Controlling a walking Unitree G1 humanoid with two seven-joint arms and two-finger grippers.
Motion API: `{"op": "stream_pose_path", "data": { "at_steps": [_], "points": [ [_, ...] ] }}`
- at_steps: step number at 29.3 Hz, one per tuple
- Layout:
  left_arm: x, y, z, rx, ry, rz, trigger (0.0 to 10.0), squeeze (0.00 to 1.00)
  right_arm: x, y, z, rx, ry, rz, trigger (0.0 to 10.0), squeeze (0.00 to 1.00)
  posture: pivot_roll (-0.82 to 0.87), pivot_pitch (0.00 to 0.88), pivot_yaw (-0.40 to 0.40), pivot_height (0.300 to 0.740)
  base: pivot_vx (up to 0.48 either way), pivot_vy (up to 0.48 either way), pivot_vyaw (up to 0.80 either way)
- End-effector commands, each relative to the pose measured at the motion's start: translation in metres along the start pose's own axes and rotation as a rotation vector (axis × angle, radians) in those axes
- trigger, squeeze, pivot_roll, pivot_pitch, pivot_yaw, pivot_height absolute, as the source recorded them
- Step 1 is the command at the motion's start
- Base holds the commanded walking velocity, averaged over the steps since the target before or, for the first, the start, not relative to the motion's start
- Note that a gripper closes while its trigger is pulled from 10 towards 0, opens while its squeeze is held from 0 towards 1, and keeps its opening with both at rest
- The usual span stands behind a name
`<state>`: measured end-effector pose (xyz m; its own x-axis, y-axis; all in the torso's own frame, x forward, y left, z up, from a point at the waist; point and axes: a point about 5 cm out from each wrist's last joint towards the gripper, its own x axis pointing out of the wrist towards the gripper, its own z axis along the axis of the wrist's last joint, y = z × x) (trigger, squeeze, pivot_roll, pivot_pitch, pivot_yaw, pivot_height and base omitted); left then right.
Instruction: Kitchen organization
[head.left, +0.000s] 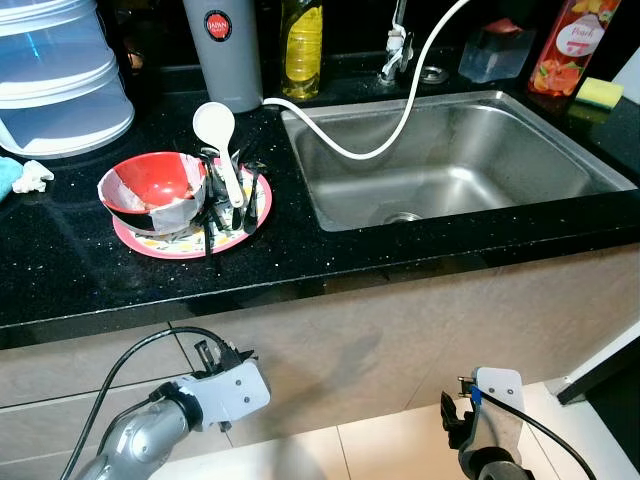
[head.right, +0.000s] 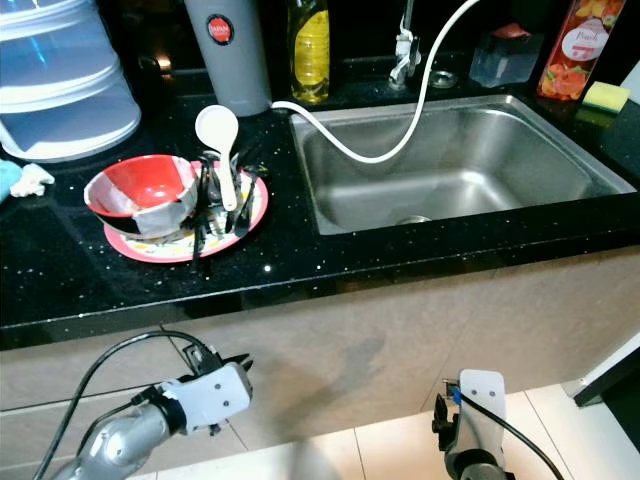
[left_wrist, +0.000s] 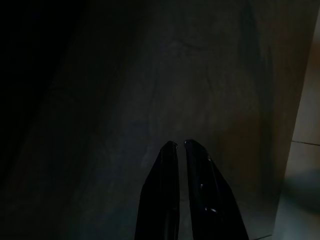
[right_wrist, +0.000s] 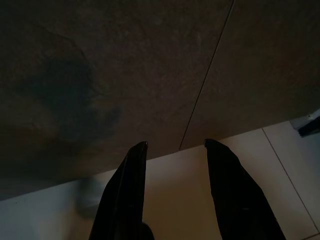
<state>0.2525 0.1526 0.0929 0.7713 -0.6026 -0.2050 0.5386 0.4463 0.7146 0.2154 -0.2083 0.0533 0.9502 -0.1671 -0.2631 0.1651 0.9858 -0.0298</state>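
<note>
On the black countertop (head.left: 60, 270) a red bowl (head.left: 153, 192) sits on a pink plate (head.left: 245, 222) with a white ladle (head.left: 222, 140) and dark utensils (head.left: 212, 215) leaning at its 3 o'clock side; the steel sink (head.left: 450, 160), crossed by a white hose (head.left: 405, 95), lies further toward 3 o'clock, and a grey canister (head.left: 222, 50) and a yellow bottle (head.left: 302, 45) stand around 1 o'clock. Below the counter edge, the left gripper (left_wrist: 177, 146) hangs before the cabinet front (head.left: 380, 340), jaws nearly pressed together and holding nothing. The right gripper (right_wrist: 175, 146) hangs above the floor tiles (right_wrist: 210, 180), jaws partly open and empty.
</note>
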Motion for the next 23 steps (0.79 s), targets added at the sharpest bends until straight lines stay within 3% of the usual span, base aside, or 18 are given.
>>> {"op": "stream_pose_path", "data": {
  "at_steps": [1,14,23],
  "points": [
    [-0.0036,-0.0058,-0.0018,0.006,0.014,-0.019,10.0,0.00,-0.0029,-0.0032,-0.0045,0.000,0.018,-0.012,10.0,0.00,-0.18,0.202,0.039,0.740,0.000,0.000,0.00],
    [-0.0016,-0.0063,-0.0023,0.005,0.019,-0.019,10.0,0.00,0.0025,-0.0013,-0.0025,-0.015,0.015,0.005,10.0,0.00,-0.19,0.205,0.036,0.740,0.000,0.000,0.00],
    [-0.0001,-0.0059,-0.0018,0.005,0.019,-0.018,10.0,0.00,-0.0011,-0.0098,-0.0011,-0.011,0.010,-0.036,10.0,0.00,-0.21,0.192,0.020,0.740,0.000,0.000,0.00]
  ]
}}
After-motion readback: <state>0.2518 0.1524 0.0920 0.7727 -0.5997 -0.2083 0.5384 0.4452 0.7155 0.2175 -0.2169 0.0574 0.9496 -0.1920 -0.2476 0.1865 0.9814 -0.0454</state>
